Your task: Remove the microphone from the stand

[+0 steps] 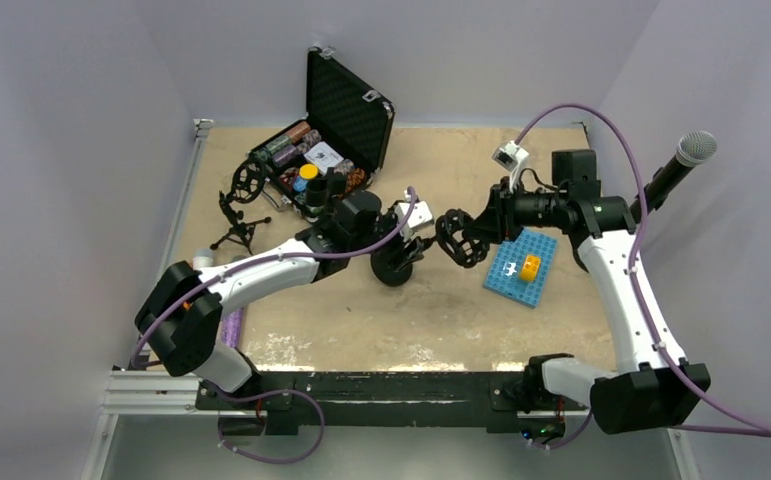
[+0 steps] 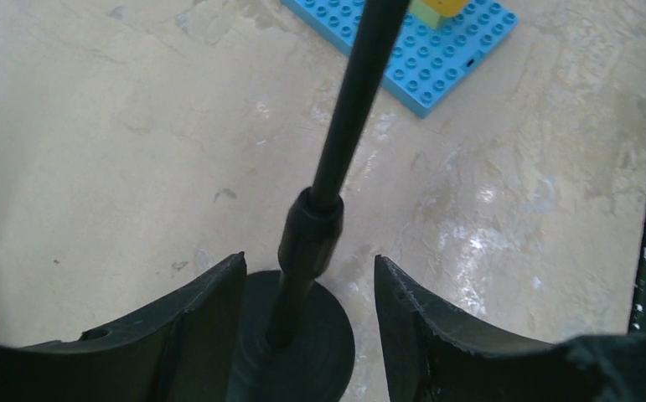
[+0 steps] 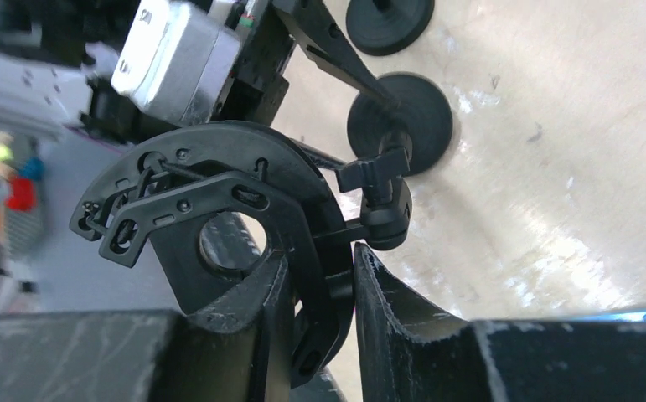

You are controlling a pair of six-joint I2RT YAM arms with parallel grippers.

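Microphone [image 1: 694, 150] first: from where I stand it is well apart from both sets of jaws. It lies back behind the right jaws, past that arm's elbow, with its head up and tilted. Its lower end is hidden by the arm, so I cannot tell what holds it there. It is between no fingers, and it is not on the stand [image 1: 394, 270] that the 2 arms are working at.

The left gripper [image 2: 309, 261] has its 2 fingers spread wide, 1 on each side of the pole [image 2: 348, 109], well above the round base [image 2: 319, 339]. There is a gap on both sides and nothing is gripped. The pole's collar sits right in the opening, and the pole runs up and away from the jaws toward the blue brick plate [image 2: 436, 59] beyond.

The right gripper [image 3: 319, 276] is clamped on the shock mount [image 3: 219, 193] at the top of the stand, its fingers pinching the edge of the black ring plate. The ring's opening, just beyond the fingertips, looks empty to me. Something dark shows through it, though, so I cannot be sure.

My judgement is that the separating is mostly done, since microphone and mount are far apart. What seems to come next is for the left jaws to close again while the right jaws keep hold of the mount. If the microphone is meant to end up laid on the table, that part is not done, and the views do not settle it.
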